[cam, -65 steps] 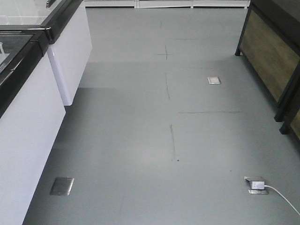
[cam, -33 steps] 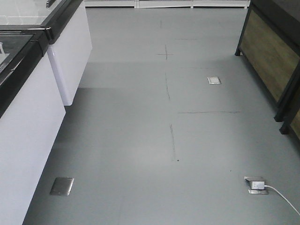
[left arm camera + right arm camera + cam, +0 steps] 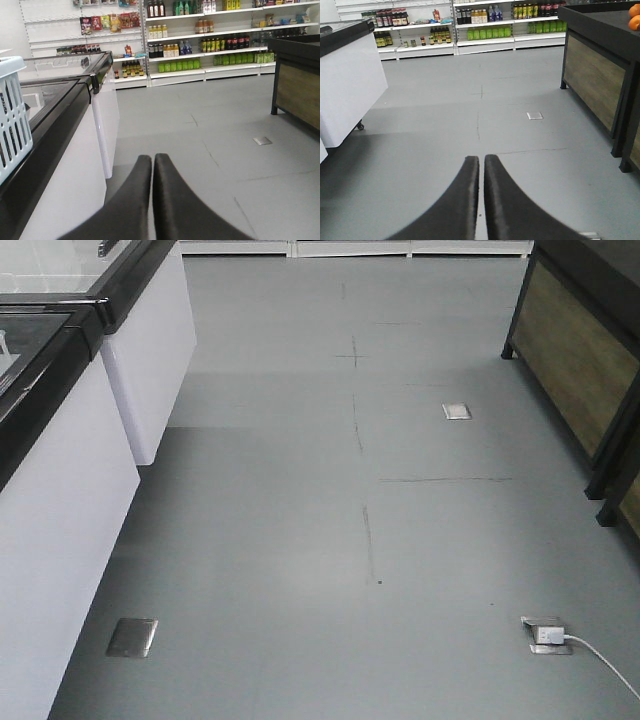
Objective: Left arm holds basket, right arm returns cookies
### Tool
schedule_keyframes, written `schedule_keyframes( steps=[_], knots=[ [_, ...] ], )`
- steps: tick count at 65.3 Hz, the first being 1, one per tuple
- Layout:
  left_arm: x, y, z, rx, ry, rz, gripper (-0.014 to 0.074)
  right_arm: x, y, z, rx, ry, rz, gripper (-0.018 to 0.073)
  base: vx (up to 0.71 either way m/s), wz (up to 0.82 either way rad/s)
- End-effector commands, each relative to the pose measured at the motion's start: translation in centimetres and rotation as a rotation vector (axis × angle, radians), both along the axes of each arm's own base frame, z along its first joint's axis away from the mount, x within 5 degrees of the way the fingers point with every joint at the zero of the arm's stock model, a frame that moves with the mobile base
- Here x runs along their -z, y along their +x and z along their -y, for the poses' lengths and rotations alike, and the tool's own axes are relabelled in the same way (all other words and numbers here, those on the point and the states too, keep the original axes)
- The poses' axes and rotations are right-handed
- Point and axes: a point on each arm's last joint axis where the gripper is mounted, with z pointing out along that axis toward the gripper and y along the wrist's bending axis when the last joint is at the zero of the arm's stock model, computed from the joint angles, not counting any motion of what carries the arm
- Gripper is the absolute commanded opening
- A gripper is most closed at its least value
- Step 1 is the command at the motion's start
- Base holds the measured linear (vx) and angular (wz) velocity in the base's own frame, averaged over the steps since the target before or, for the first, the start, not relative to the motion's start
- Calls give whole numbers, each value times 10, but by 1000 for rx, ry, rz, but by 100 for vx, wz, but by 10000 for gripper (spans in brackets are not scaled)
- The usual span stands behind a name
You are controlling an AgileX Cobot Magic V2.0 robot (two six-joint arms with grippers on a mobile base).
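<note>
Opening the closed, empty left hand (image 3: pixel 152 161) first, then reaching for the basket (image 3: pixel 11 120) rim; holding the closed, empty right hand (image 3: pixel 481 162) clear.

Even, diffuse store light; pale sheen on the floor (image 3: pixel 300 570); mild softness throughout
</note>
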Motion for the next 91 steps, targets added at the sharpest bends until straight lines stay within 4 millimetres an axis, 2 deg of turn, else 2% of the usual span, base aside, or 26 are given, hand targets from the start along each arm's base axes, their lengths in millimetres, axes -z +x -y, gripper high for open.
schedule_keyframes(
  steps=[1, 25, 39, 48, 59, 75, 82, 91],
  knots=[
    [-25, -4, 0, 3, -19, 200, -6, -1, 1, 0, 3, -10, 65, -6, 0, 0],
    [-49, -11, -3, -5, -129, 456, -4, -1, 1, 0, 3, -10, 65, -6, 0, 0],
    [-81, -24, -6, -11, -159, 655, -4, -1, 1, 0, 3, -10, 65, -6, 0, 0],
    [-104, -33, -6, -11, -136, 700, -4, -1, 1, 0, 3, -10, 65, -6, 0, 0],
    [-150, -48, -4, -7, -60, 689, -4, -1, 1, 0, 3, -10, 65, -6, 0, 0],
    [-235, -57, -2, 7, -25, 610, -3, -1, 1, 0, 3, -10, 65, -6, 0, 0],
    [-271, -52, -1, 8, -12, 593, -1, -1, 1, 0, 3, -10, 65, -6, 0, 0],
    [-307, -31, 0, 12, -9, 547, 2, -1, 1, 0, 3, -10, 65, -6, 0, 0]
  ],
)
